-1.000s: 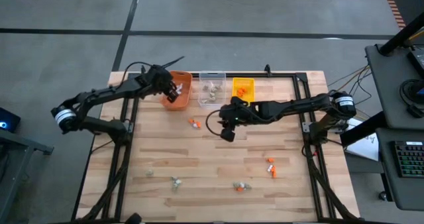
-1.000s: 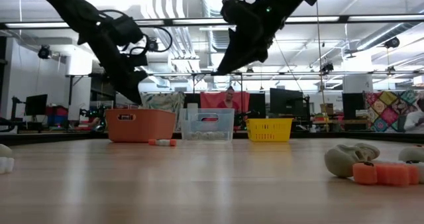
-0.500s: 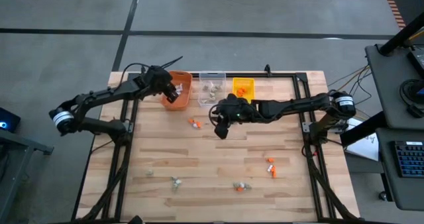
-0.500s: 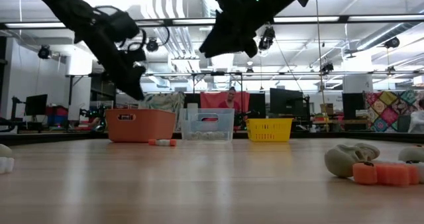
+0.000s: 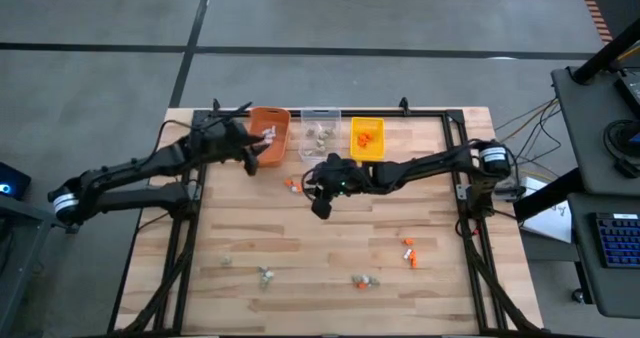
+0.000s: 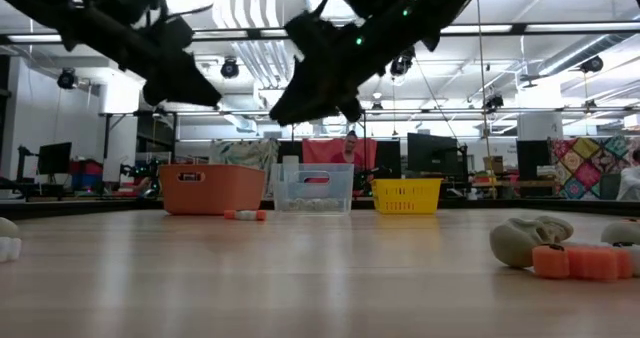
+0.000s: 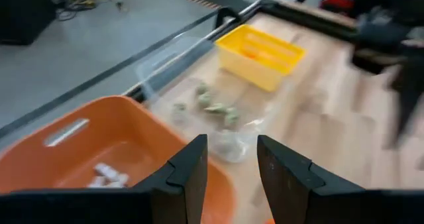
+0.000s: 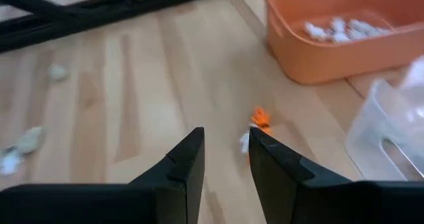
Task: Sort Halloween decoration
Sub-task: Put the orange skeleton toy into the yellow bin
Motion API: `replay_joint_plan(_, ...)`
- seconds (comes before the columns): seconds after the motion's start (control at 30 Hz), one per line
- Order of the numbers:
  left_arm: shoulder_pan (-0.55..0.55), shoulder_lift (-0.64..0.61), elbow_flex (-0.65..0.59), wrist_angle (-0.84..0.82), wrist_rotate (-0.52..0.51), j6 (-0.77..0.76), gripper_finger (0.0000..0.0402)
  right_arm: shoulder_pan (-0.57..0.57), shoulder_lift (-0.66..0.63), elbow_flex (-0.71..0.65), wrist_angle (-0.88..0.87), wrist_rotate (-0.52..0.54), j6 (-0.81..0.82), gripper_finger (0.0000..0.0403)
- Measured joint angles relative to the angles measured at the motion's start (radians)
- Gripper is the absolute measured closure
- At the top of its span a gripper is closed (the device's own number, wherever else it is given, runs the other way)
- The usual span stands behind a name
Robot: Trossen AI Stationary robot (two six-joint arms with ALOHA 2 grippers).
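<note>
While some of the trinkets lay loose on the wooden table (image 5: 300,228), others were already sorted: white ones (image 8: 341,29) in the orange bin (image 5: 270,135), grey-tan ones (image 7: 215,109) in the clear bin (image 5: 320,133), and orange ones (image 5: 366,138) in the yellow bin (image 5: 367,136). An orange and a white piece (image 5: 291,185) lay just in front of the orange and clear bins, and others sat scattered near the table's front edge (image 5: 365,280). The right gripper (image 5: 318,200) hung above the table close to that orange-and-white pair, its fingers spread apart and holding nothing. The left gripper (image 5: 252,158) hovered beside the orange bin, fingers also parted and empty.
</note>
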Motion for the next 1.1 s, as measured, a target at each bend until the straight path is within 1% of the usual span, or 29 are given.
replay_joint_plan(0.1,-0.059,-0.051,-0.032,0.026,0.001,-0.043,0.0288,0.0,0.032,0.012,-0.003,0.041,0.044,0.0296)
replay_joint_plan(0.23,-0.147,-0.089,-0.07,0.08,0.001,-0.1,0.0288,0.0,0.053,0.016,-0.009,0.026,0.063,0.0296)
replay_joint_plan(0.33,-0.22,-0.099,-0.094,0.135,0.0,-0.122,0.0288,0.0,0.053,0.017,-0.059,-0.075,0.113,0.0296)
replay_joint_plan(0.43,-0.289,-0.097,-0.11,0.185,0.0,-0.133,0.0288,0.0,0.049,0.019,-0.163,-0.196,0.202,0.0296)
replay_joint_plan(0.5,-0.327,-0.094,-0.112,0.197,-0.01,-0.139,0.0288,0.002,0.049,0.032,-0.258,-0.281,0.276,0.0296)
replay_joint_plan(0.6,-0.373,-0.089,-0.111,0.202,-0.059,-0.145,0.0288,0.011,0.047,0.057,-0.436,-0.406,0.38,0.0296)
replay_joint_plan(0.67,-0.391,-0.089,-0.107,0.201,-0.089,-0.148,0.0288,0.025,0.047,0.083,-0.583,-0.442,0.421,0.0296)
replay_joint_plan(0.8,-0.4,-0.09,-0.107,0.201,-0.105,-0.148,0.0288,0.061,0.046,0.156,-0.928,-0.432,0.472,0.0296)
replay_joint_plan(0.9,-0.4,-0.088,-0.107,0.201,-0.105,-0.152,0.0288,0.097,0.045,0.181,-1.128,-0.391,0.449,0.0296)
replay_joint_plan(1.0,-0.4,-0.088,-0.107,0.2,-0.105,-0.152,0.0288,0.147,0.044,0.175,-1.264,-0.306,0.277,0.0296)
replay_joint_plan(1.07,-0.4,-0.088,-0.107,0.2,-0.105,-0.152,0.0288,0.194,0.042,0.151,-1.309,-0.248,0.151,0.0296)
replay_joint_plan(1.1,-0.4,-0.088,-0.107,0.2,-0.105,-0.152,0.0288,0.22,0.041,0.134,-1.312,-0.236,0.103,0.0296)
